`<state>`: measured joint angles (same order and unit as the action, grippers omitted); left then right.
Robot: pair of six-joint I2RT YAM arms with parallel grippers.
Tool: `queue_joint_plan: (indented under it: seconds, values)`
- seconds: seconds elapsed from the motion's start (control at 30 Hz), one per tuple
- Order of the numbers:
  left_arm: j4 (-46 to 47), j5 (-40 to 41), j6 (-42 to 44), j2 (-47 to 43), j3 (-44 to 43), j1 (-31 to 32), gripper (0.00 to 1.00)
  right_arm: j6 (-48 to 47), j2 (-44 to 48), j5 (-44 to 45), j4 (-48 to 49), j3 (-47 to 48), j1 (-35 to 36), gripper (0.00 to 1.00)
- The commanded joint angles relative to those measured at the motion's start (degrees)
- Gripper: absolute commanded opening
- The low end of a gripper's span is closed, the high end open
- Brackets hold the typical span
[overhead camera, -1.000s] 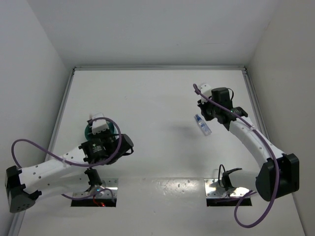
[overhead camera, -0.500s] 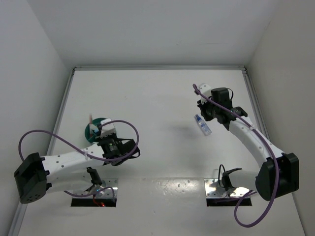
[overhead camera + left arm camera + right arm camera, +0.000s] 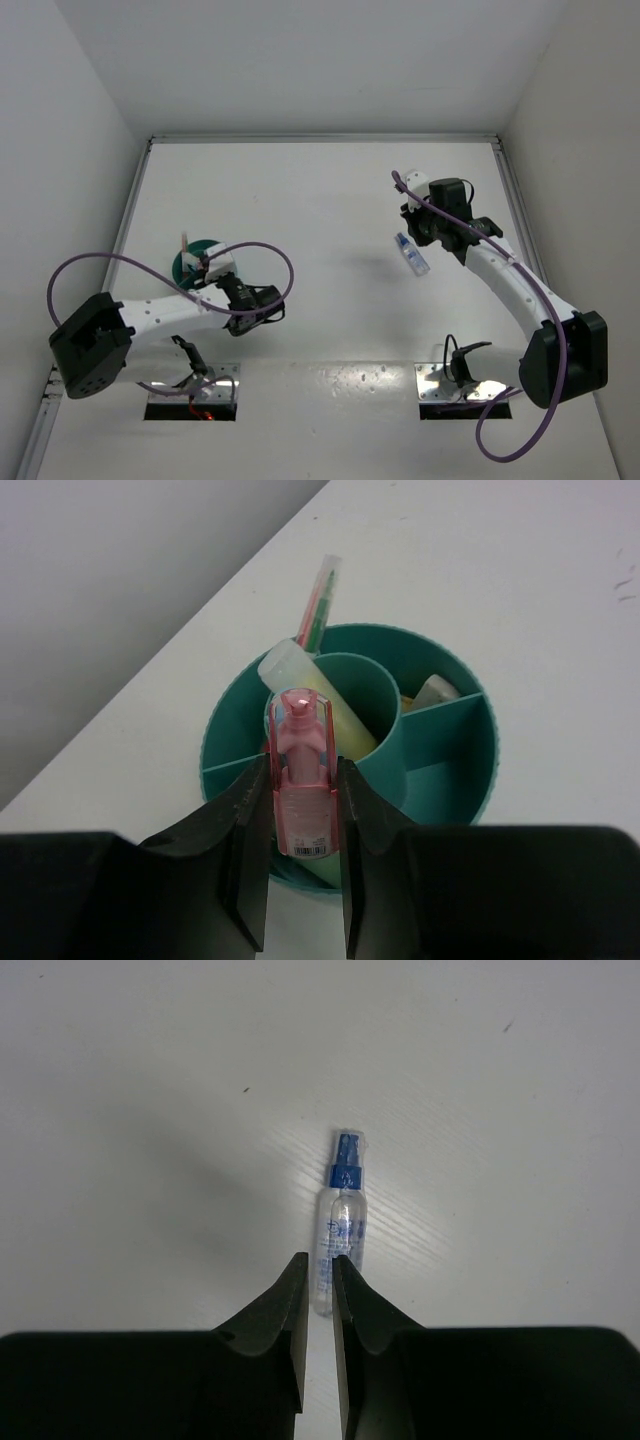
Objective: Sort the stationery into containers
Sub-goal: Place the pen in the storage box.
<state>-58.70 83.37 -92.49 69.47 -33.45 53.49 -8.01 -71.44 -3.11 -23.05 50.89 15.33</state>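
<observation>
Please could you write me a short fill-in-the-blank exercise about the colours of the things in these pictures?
1. The left gripper is shut on a ____ marker.
2. The round cup with dividers is ____ in colour.
3. The clear bottle near the right gripper has a ____ cap.
Missing words: pink, teal, blue.

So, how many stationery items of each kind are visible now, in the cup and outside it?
Markers: 2 (pink marker in left gripper, yellow marker in teal cup)
Thin pens: 2
Clear blue-capped bottle: 1
Pale item, kind unclear: 1
Total: 6
</observation>
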Motion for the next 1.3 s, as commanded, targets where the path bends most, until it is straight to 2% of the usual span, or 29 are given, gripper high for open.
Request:
queue_joint_plan:
  seconds: [0.0,0.17,0.23,0.3,0.43,0.57,0.73,0.83,0.87,0.9,1.0,1.07,1.1,1.13,1.17,1.23,1.27]
  values:
    - [-8.3,3.3,-12.7,2.9,-2.0,-0.7,0.0,-0.6,0.3,-0.7,0.8,0.5,-0.2,0.15]
    - [-15.5,3.3,-22.7,6.9,-3.1,-0.7,0.01,-0.6,0.3,-0.7,0.8,0.5,-0.2,0.15]
    - [-15.5,3.3,-22.7,7.4,-3.7,-0.7,0.15,-0.6,0.3,-0.7,0.8,0.5,-0.2,0.15]
    - [-15.5,3.3,-22.7,6.9,-3.7,-0.7,0.2,-0.6,0.3,-0.7,0.8,0.5,-0.2,0.15]
    - [-15.5,3.3,-22.7,5.4,-3.7,-0.7,0.39,-0.6,0.3,-0.7,0.8,0.5,-0.2,0.15]
    - [-15.5,3.3,-22.7,5.4,-3.7,-0.7,0.51,-0.6,0.3,-0.7,0.8,0.5,-0.2,0.15]
    - [-15.5,2.8,-22.7,4.9,-4.3,-0.7,0.53,-0.6,0.3,-0.7,0.8,0.5,-0.2,0.15]
    - [-15.5,2.8,-20.9,3.0,-5.8,1.3,0.32,-0.6,0.3,-0.7,0.8,0.5,-0.2,0.15]
    - [-15.5,2.8,-20.2,3.0,-6.4,3.5,0.19,-0.6,0.3,-0.7,0.8,0.5,-0.2,0.15]
    - [-15.5,2.8,-19.4,2.1,-7.2,4.7,0.09,-0.6,0.3,-0.7,0.8,0.5,-0.2,0.15]
    - [-15.5,2.1,-15.4,0.1,-11.9,10.7,0.01,-0.6,0.3,-0.7,0.8,0.5,-0.2,0.15]
    - [-13.8,2.1,-8.6,0.1,-16.2,14.3,0.0,-1.2,0.3,-0.7,0.8,0.5,-0.2,0.15]
    - [-10.9,1.4,-2.5,1.7,-17.9,17.3,0.0,-1.7,0.3,-0.7,0.8,0.5,-0.2,0.2]
    - [-2.2,0.8,13.1,2.6,-19.4,18.6,0.0,-1.7,-0.2,-0.7,0.8,0.5,-0.2,0.53]
    - [1.2,0.0,19.1,3.5,-22.4,20.1,0.0,-2.4,-0.7,0.5,0.8,0.5,-0.2,0.72]
    - [6.8,-0.6,26.6,6.4,-25.5,25.2,0.22,-3.2,-1.6,2.4,0.8,0.5,-0.2,1.0]
    - [8.5,-3.6,33.2,7.1,-28.9,25.9,0.37,-3.2,-2.4,3.3,1.4,0.5,-0.2,1.0]
